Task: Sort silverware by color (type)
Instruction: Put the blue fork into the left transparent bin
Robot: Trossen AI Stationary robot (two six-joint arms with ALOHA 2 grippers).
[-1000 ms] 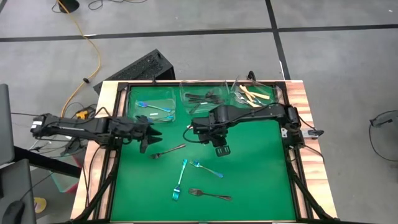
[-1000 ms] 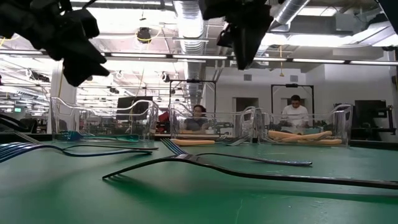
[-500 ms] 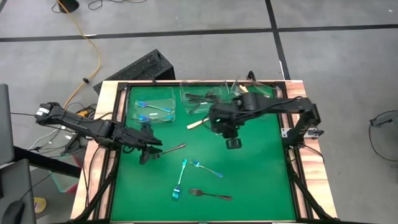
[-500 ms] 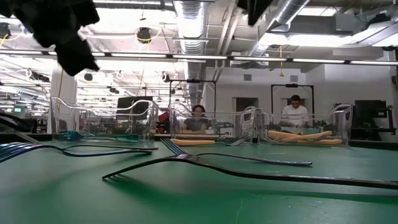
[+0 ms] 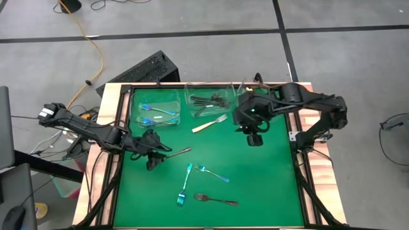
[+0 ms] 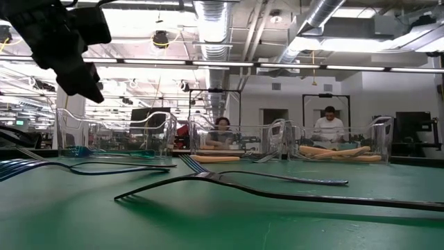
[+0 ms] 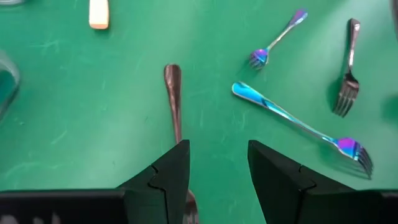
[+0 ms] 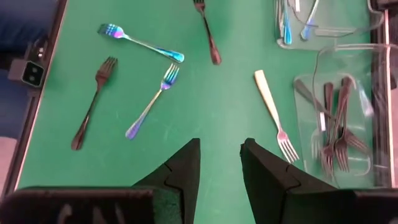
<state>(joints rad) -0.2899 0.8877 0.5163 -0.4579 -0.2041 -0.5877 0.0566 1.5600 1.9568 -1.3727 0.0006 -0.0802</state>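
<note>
Loose forks lie flat on the green mat (image 5: 268, 185). A dark fork (image 5: 176, 153) lies at the left. A cream-handled fork (image 5: 209, 123) lies near the tubs. Two iridescent blue forks (image 5: 185, 184) (image 5: 213, 172) and another dark fork (image 5: 215, 200) lie nearer the front. My left gripper (image 5: 152, 163) hangs open above the left dark fork's tine end; in the left wrist view that fork (image 7: 173, 99) runs under one finger of the gripper (image 7: 217, 171). My right gripper (image 5: 255, 139) is open and holds nothing, high over the mat's right half, and shows again in its wrist view (image 8: 219, 163).
Three clear tubs stand along the far edge: the left tub (image 5: 137, 102) holds blue forks, the middle one (image 5: 192, 96) dark forks, the right one (image 5: 246, 86) cream-handled forks. A black frame (image 5: 124, 89) borders the mat. People sit in the room behind.
My right gripper has risen and drawn back toward the table's right edge, tipping up; it has left the low view. The cream-handled fork now shows whole on the mat. My left gripper has moved toward the near edge and tipped down over the left dark fork.
</note>
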